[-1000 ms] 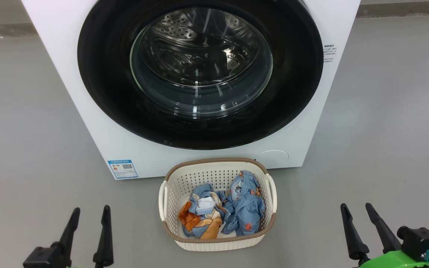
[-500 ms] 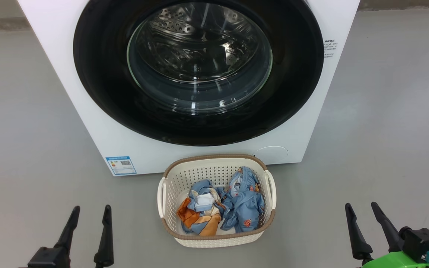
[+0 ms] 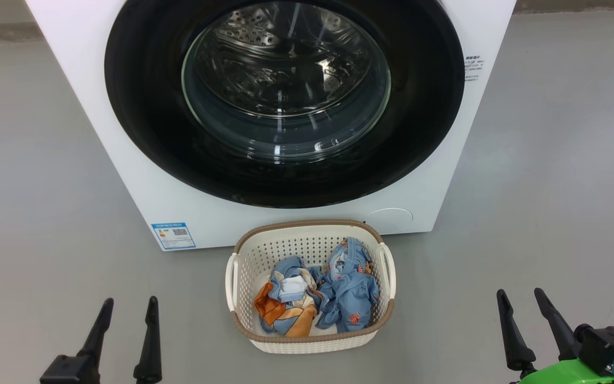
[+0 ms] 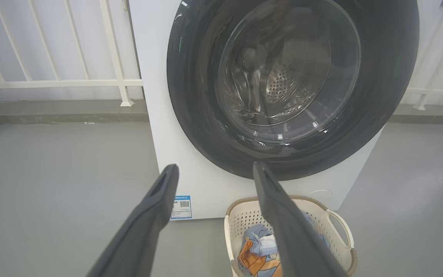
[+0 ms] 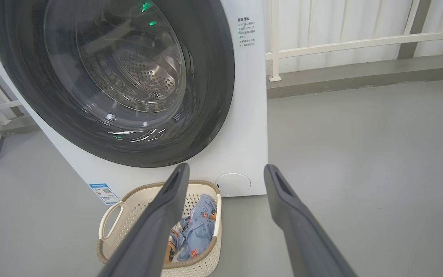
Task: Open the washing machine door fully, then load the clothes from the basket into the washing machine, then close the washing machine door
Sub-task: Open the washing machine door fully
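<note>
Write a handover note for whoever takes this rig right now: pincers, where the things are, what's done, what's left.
Left pincer: open, empty, low on the left over the floor.
Right pincer: open, empty, low on the right.
Door: shut on the washing machine.
Basket: on the floor just in front of the washing machine, holding the clothes.
Done: nothing yet.
Left: open the door fully, load the clothes, close the door.
</note>
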Tool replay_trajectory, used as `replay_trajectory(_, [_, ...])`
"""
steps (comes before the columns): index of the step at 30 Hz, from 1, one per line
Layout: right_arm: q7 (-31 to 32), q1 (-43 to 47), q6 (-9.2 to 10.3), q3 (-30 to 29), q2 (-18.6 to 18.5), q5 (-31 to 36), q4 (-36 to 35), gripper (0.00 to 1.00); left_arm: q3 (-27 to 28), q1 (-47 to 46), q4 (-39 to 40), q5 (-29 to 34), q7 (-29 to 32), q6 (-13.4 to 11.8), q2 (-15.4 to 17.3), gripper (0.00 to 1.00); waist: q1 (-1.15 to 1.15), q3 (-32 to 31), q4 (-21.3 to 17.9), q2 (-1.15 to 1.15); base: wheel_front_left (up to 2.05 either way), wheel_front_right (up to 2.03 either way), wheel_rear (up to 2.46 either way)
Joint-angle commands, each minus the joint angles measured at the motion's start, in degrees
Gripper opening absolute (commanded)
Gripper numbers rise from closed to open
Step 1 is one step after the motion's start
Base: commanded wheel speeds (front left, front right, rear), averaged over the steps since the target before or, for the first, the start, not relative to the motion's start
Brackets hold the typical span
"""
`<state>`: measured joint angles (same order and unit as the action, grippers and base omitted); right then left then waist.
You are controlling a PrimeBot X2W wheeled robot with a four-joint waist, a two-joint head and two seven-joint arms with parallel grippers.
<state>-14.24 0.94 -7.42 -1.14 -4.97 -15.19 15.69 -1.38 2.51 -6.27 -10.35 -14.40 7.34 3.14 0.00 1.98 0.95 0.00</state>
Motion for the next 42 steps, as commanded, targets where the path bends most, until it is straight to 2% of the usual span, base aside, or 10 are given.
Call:
replay_trajectory(1, [-0.8,-0.4,-0.07,1.5,-0.4,-0.1,-1.5,1.00,1.9,-1.4,0.9,0.3,-0.6,0.1,0.9,1.00,0.00,0.0,0.0,0.00,0.00,0.00,0.00])
replay_trajectory(20, [-0.8,-0.7,-0.07,0.9,-0.4,0.0,-1.6,1.00,3.0,-1.6,-0.3,2.7,-0.6,0.1,0.5,1.00,0.00,0.3,-0.1,0.00,0.17,0.17,-0.35])
replay_trajectory(37, [-0.8,-0.8,-0.07,0.6,-0.3,0.2,-1.7,1.00,2.9,-1.9,-0.4,3.0,-0.6,0.1,0.4,1.00,0.00,0.4,-0.1,0.00,1.11,1.11,-2.22])
replay_trajectory(42, [-0.8,-1.0,-0.07,0.6,-0.3,0.1,-1.6,1.00,2.6,-2.1,0.4,-0.2,-0.6,0.1,0.2,1.00,0.00,0.5,-0.1,0.00,1.14,1.13,-2.28])
